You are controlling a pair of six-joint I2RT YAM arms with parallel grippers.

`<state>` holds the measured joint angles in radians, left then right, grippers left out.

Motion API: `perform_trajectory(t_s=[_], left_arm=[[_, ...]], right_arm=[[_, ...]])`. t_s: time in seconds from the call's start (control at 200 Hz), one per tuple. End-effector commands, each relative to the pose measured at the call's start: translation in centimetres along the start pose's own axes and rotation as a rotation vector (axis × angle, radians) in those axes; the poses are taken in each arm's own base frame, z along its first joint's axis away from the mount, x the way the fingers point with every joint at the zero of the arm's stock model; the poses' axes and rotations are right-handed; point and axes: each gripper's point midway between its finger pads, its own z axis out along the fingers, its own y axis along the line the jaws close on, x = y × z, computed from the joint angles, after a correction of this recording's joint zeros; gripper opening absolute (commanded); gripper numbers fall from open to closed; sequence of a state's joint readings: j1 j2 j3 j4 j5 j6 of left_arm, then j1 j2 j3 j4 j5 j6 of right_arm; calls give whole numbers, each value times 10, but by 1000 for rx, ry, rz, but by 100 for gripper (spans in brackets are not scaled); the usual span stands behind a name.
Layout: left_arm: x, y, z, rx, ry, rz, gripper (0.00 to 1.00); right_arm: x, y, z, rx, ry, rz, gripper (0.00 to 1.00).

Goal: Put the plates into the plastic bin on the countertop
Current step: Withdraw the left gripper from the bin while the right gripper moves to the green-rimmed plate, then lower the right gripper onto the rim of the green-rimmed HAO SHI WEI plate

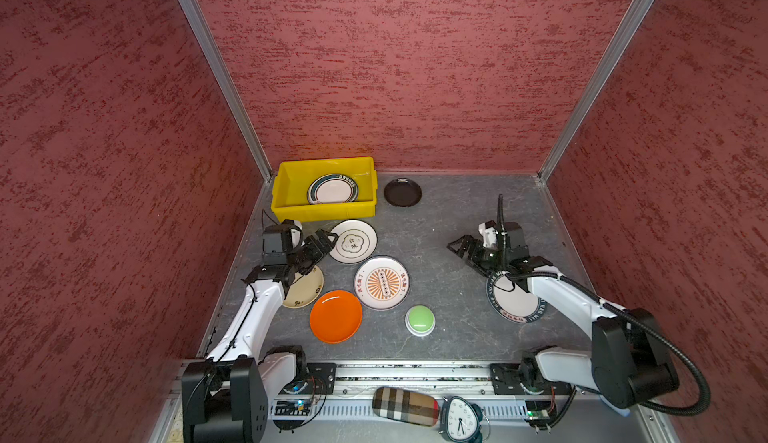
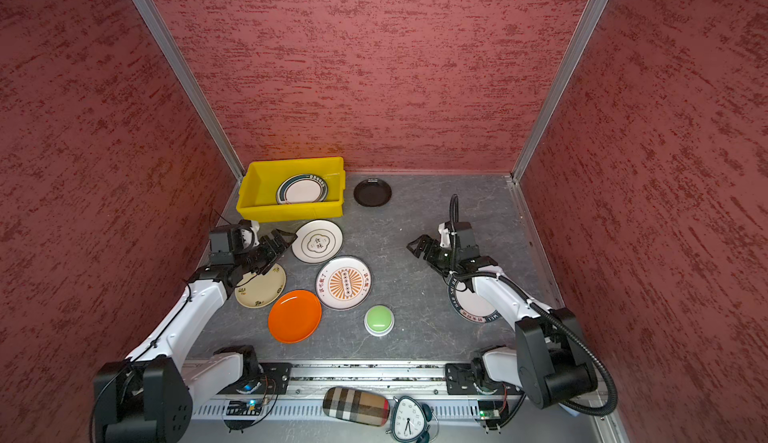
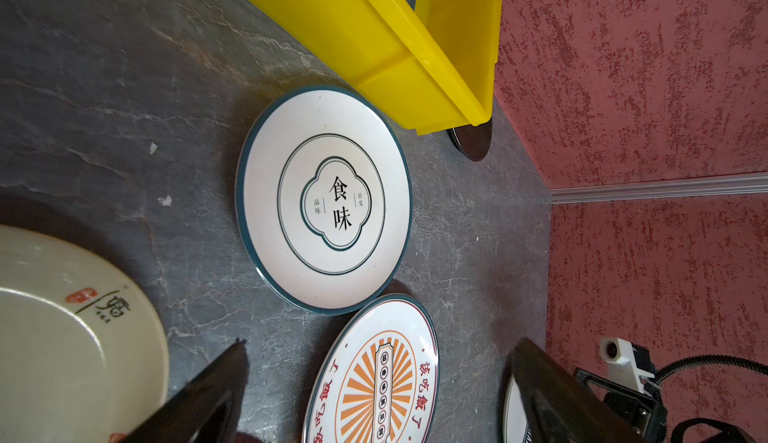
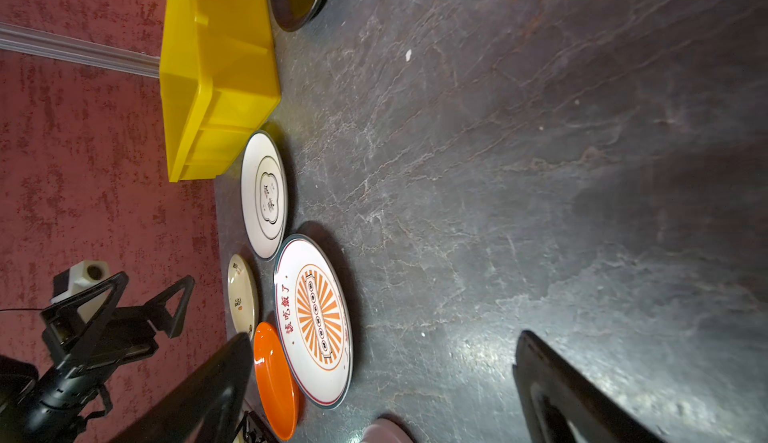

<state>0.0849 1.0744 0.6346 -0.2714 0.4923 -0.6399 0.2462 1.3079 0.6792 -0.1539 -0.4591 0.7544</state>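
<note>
Nearest the arm bases lie the orange plate and a green dome button. A dark-banded plate is partly hidden under the right arm. Behind these are the cream plate and the sunburst plate, all resting on the countertop. The left gripper hangs over the cream plate's far edge, just beside the green-rimmed plate. Its jaws are spread wide and grasp nothing. The right gripper is likewise fully parted and empty above bare stone. Farthest back, the plastic bin holds one green-rimmed plate. The black plate sits just beside the bin.
</note>
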Motion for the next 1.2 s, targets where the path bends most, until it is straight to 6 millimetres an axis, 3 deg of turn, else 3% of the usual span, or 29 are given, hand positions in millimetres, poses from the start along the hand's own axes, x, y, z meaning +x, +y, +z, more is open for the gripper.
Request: perform_trajectory(t_s=[0.0,0.12,0.276,0.461,0.726,1.197], left_arm=[[-7,-15,-4,45,-14,18,99],[-9,-20,-5,73,-30,22,99],[-9,-29,-2,106,-8,30,99],[-11,-35,7,125,23,44,99],[-20,-33,10,93,5,43,99],[-34,-22,12,33,-26,23,99]], right_arm=[[-13,-23,-2,173,-51,-5,99],[-18,-44,-7,290,-86,11,99],[-18,-52,-9,333,-99,39,99],[-24,-73,-27,475,-161,73,99],[-40,-81,-41,601,-204,58,99],[-23,-103,-44,644,-178,81,99]])
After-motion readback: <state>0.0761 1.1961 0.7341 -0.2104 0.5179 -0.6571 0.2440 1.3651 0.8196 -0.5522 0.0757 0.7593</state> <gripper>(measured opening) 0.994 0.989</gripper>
